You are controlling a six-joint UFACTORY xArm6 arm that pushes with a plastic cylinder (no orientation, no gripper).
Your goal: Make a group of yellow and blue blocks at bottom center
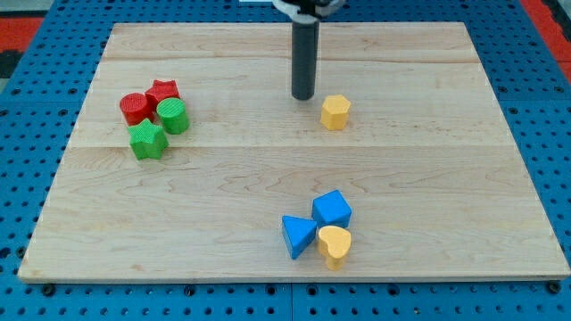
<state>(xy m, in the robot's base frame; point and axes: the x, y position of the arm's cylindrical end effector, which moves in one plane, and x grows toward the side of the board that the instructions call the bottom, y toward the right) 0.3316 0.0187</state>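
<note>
A yellow hexagonal block (335,112) stands alone at the upper middle of the wooden board (428,169). My tip (303,95) rests on the board just to its left and slightly above it, a small gap apart. Near the bottom centre a blue cube (332,209), a blue triangular block (297,235) and a yellow heart-shaped block (335,244) sit touching in a cluster.
At the left of the board a red cylinder (135,108), a red star (163,92), a green cylinder (173,116) and a green star (147,140) are bunched together. A blue pegboard surface (544,107) surrounds the board.
</note>
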